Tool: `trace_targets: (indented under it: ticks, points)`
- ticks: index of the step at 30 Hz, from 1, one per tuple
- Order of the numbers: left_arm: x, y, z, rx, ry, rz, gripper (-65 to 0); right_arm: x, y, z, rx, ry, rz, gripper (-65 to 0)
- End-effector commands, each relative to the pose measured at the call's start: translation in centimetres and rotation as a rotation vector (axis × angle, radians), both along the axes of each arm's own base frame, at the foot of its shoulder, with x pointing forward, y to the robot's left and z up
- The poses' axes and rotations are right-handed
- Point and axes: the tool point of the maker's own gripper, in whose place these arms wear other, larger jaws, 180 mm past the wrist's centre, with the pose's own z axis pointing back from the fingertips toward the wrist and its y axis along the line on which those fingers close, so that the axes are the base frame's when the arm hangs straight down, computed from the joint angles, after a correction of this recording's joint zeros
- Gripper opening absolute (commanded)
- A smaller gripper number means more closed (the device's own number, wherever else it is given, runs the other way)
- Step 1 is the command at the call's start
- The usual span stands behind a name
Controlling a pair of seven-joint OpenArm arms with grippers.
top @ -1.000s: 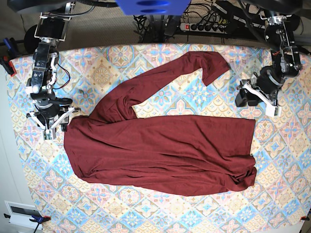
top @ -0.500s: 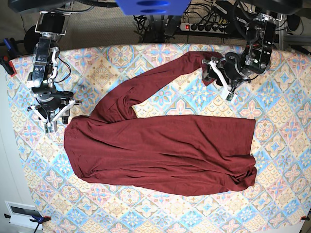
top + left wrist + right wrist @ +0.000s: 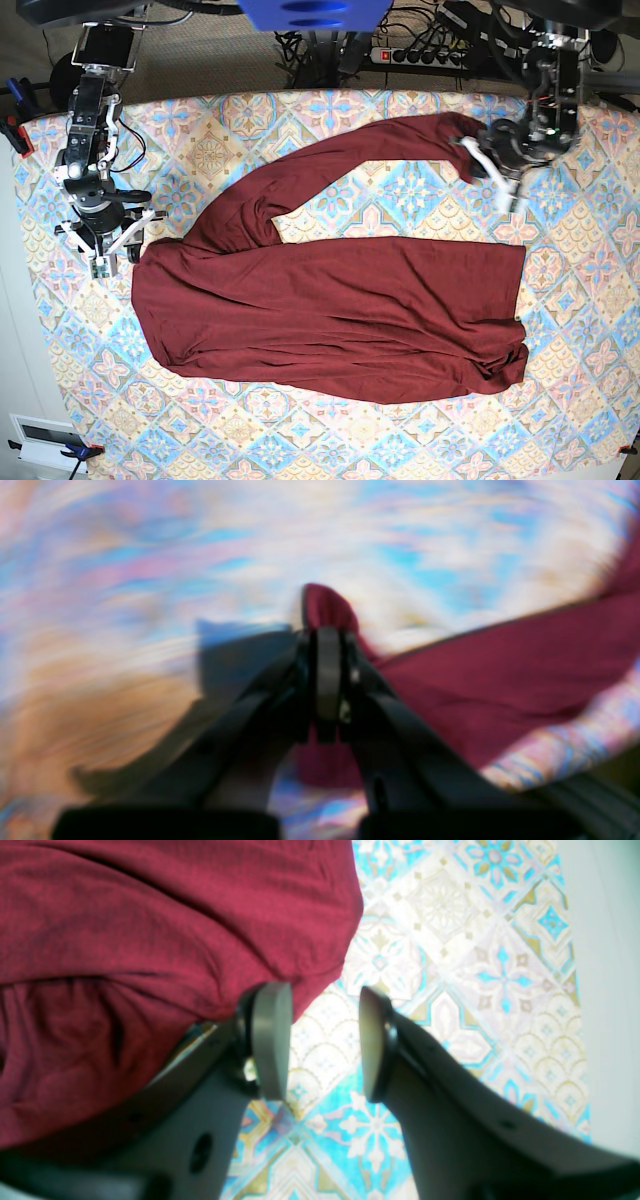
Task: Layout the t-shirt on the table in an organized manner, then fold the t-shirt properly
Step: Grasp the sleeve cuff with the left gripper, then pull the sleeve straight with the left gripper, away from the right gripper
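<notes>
Maroon t-shirt (image 3: 330,310) lying spread across the patterned table (image 3: 220,120), left gripper (image 3: 327,675) pinching the sleeve end at the far edge, right gripper (image 3: 325,1040) hovering spread beside the shirt's corner

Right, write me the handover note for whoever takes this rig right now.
Left gripper: shut on the end of the t-shirt's long sleeve, near the table's far edge.
Right gripper: open, holds nothing, beside the t-shirt's shoulder corner, hovering above the table.
T-shirt: body spread across the table's middle, hem corner bunched, held sleeve stretched diagonally away from the body.
Done: body roughly laid out.
Left: straighten the sleeve, smooth the wrinkles, then every fold.
</notes>
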Motion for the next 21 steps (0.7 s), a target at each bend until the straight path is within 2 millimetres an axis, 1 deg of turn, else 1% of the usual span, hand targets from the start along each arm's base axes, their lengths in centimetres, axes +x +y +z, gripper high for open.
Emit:
trace_targets:
  ticks: [1, 3, 6, 8, 9, 11, 13, 16, 18, 21]
  points:
    - [1.3, 0.9, 2.3, -0.007, -0.085, 0.021, -65.0, 0.8, -0.3, 1.6, -0.011, -0.052, 0.002, -43.5]
    - [1.5, 2.6, 4.0, -0.028, -0.132, 0.092, -65.0, 0.8, -0.3, 1.6, -0.011, -0.052, 0.002, -43.5]
    - [1.4, 6.4, 6.4, -0.065, -0.202, 0.226, -65.0, 0.8, -0.3, 1.4, -0.01, -0.049, 0.003, -43.5]
    - [0.8, 8.2, 7.5, -0.08, -0.231, 0.289, -65.0, 0.8, -0.3, 1.3, -0.008, -0.046, 0.003, -43.5]
    - [0.5, 9.0, 7.9, -0.091, -0.242, 0.316, -65.0, 0.8, 0.1, 1.2, -0.007, -0.043, 0.012, -43.5]
    - [0.0, 10.3, 8.9, -0.112, -0.27, 0.364, -65.0, 0.8, 1.3, 0.7, -0.005, -0.024, 0.049, -43.5]
    - [-0.7, 11.5, 9.5, -0.118, -0.287, 0.403, -65.0, 0.6, 2.7, -0.2, -0.006, 0.024, 0.082, -43.4]
    - [-1.7, 13.3, 10.3, -0.099, -0.304, 0.45, -65.0, 0.2, 3.6, -1.2, -0.008, 0.074, 0.107, -43.2]
    - [-1.7, 13.6, 10.4, -0.094, -0.31, 0.457, -65.0, -0.1, 3.7, -2.0, -0.004, 0.103, 0.108, -43.2]
    - [-2.2, 13.6, 10.1, -0.089, -0.295, 0.457, -65.0, -1.0, 2.9, -4.2, 0.007, 0.177, 0.078, -43.4]
